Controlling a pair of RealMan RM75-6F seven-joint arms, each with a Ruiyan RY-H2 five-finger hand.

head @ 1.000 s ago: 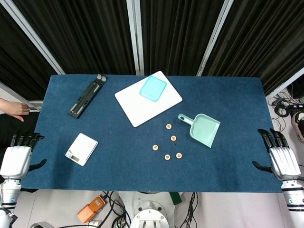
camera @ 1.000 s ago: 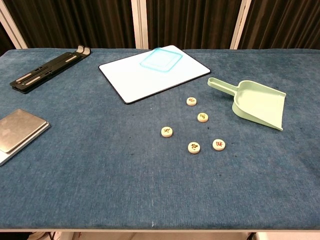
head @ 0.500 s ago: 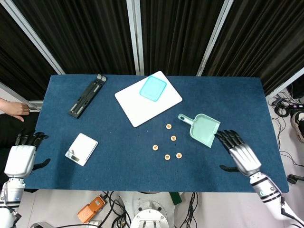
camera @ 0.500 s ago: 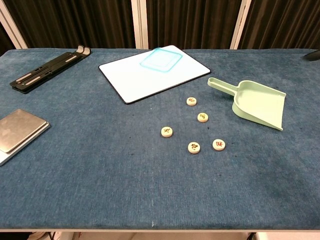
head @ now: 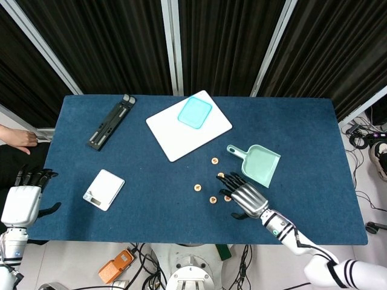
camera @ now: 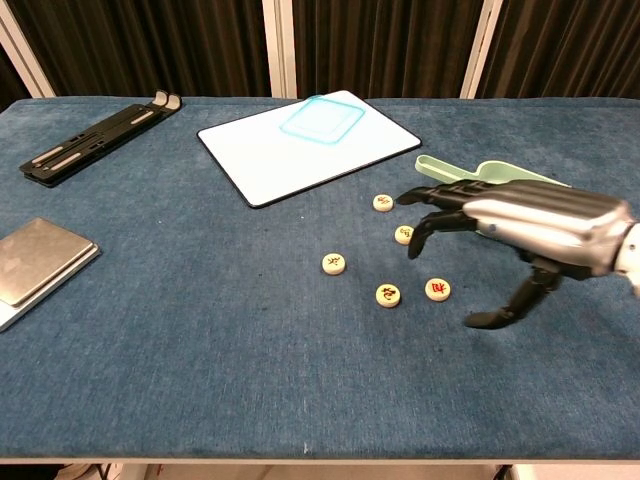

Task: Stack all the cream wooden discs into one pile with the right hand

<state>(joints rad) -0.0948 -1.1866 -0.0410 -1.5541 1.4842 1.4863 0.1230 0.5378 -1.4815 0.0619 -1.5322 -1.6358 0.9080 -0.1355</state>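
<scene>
Cream wooden discs, five: all lie flat and single on the blue tabletop, right of centre toward the near edge, none yet stacked. The farthest disc (camera: 383,203) sits near the dustpan's handle; the second disc (camera: 403,234) lies under the right hand's fingertips; the leftmost disc (camera: 334,263) stands apart from the rest; the near pair (camera: 388,295) and (camera: 437,289) lie just beside each other. Each bears a small mark on its face.

Right hand (camera: 520,225), one: spread wide, holding nothing, palm down above the discs, fingers (camera: 425,215) pointed toward the far pair and thumb hanging below. Judged to be placed for a first pick, as the task gives this hand the stacking.

Left hand (head: 23,202), one: off the near left corner of the tabletop, fingers apart, empty; judged parked, as the task does not call on it.

Other items, one each:
- mint green dustpan (camera: 470,173), right of the discs, partly hidden behind the right hand
- white board (head: 188,125), far centre, carrying a turquoise lid (head: 195,112)
- black folding stand (head: 112,121), far left corner
- kitchen scale (head: 104,189), near left
</scene>
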